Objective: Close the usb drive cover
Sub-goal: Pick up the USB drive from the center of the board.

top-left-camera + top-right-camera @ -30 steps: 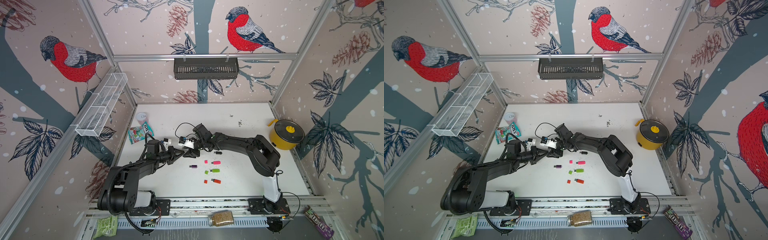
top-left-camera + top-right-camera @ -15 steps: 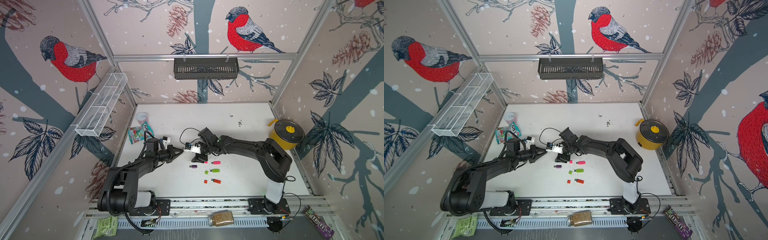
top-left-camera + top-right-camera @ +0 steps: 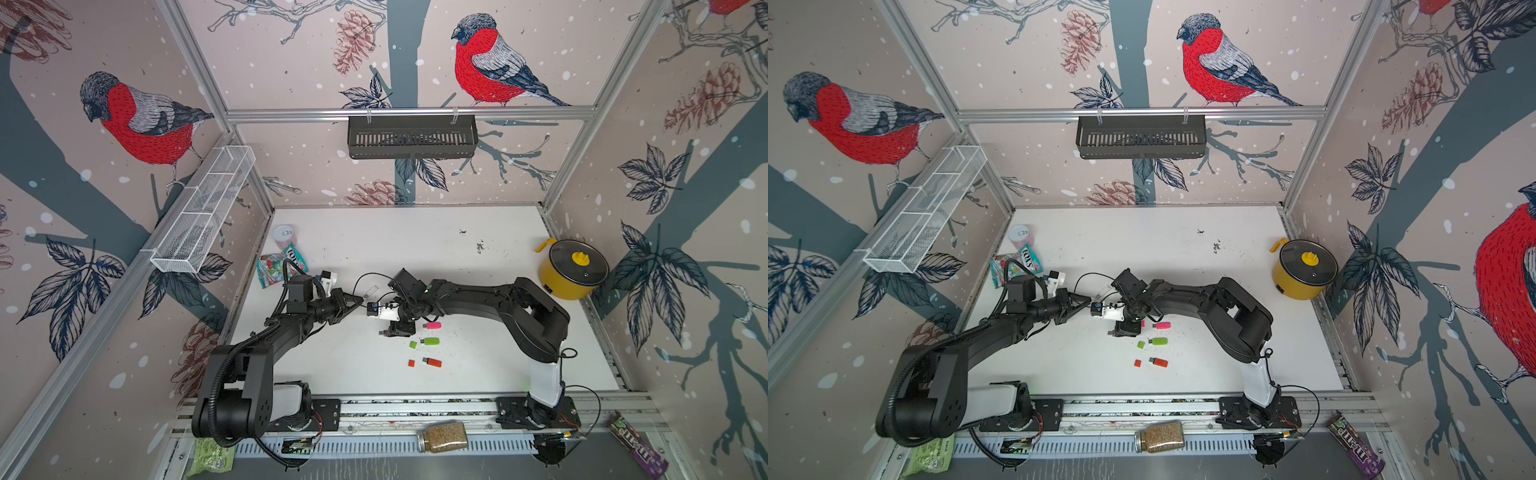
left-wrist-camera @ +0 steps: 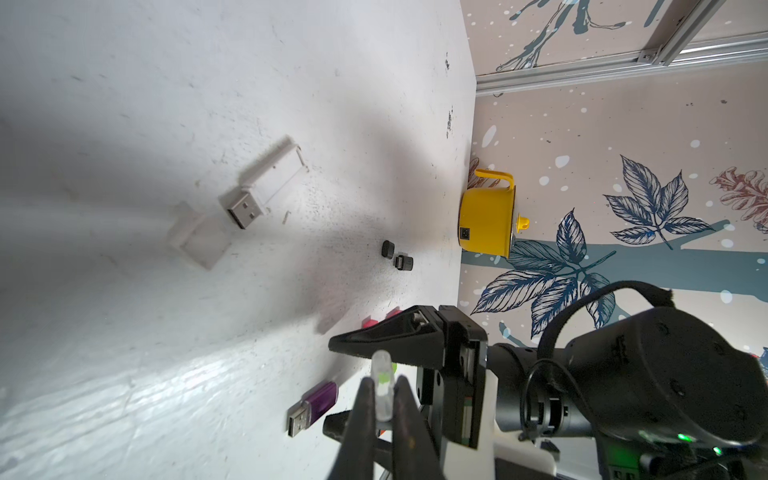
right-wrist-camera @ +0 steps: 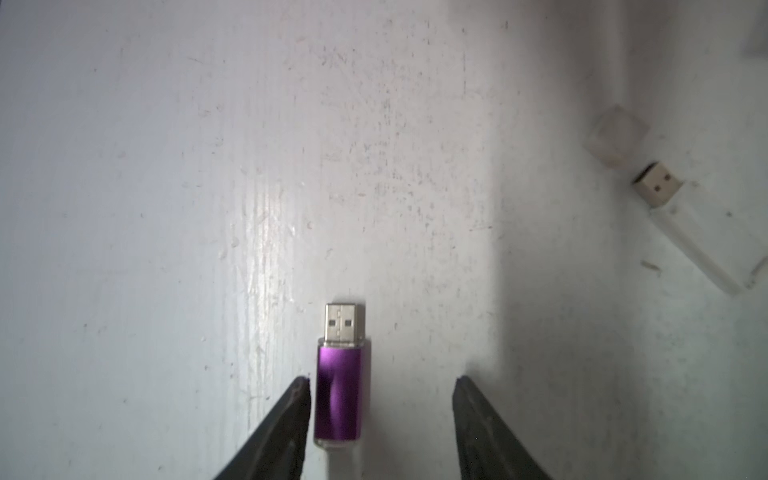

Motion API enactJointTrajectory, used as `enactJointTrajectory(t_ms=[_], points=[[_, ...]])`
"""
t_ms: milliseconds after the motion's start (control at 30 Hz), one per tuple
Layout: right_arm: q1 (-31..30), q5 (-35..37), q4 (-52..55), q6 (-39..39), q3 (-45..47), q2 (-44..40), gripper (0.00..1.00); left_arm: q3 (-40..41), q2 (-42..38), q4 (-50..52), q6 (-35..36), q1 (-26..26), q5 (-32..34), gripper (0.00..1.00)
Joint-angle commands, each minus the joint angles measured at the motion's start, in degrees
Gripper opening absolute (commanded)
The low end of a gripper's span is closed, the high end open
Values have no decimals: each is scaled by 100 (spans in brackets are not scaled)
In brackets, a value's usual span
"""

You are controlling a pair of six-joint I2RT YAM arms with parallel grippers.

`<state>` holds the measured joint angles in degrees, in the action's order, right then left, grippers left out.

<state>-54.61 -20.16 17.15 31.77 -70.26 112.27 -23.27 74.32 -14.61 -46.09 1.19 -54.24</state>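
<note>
At mid-table, right gripper [image 5: 382, 380] is hanging low with jaws spread, gripping nothing and straddling the purple glossy USB stick [image 5: 336, 399]. The stick is lying flat on the white tabletop [image 5: 166, 166], its bare silver plug pointing away from the wrist. One finger is sitting just beside its shell (can't tell if touching) and the other is standing well off.

Left gripper [image 4: 384, 380] is pinching the small clear plastic cap [image 4: 382, 365], hovering close to the right wrist.

My read: the stick is looking light, rigid and slick, so a one-sided nudge will likely send it skidding. I'm suggesting centring first, then taking the long sides of the shell, leaving the plug free. The cap is tiny and smooth and may be twisting in the pinch.

Further out, a white USB stick [image 5: 685, 232] and its loose clear cap [image 5: 615, 137] are lying apart.
</note>
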Motion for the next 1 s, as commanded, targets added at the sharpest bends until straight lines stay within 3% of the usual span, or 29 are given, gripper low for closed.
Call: enactJointTrajectory(t_ms=[0, 300, 567, 967], points=[[-51, 176, 150, 123, -64, 108, 57, 4, -45, 68, 135, -20, 7, 3], [-69, 187, 139, 77, -105, 282, 57, 10, -94, 135, 182, -31, 52, 3], [-93, 402, 149, 171, -64, 289, 50, 6, -117, 205, 216, -31, 55, 3], [-21, 549, 337, 139, 91, 32, 53, 15, -188, 258, 232, -29, 69, 2]])
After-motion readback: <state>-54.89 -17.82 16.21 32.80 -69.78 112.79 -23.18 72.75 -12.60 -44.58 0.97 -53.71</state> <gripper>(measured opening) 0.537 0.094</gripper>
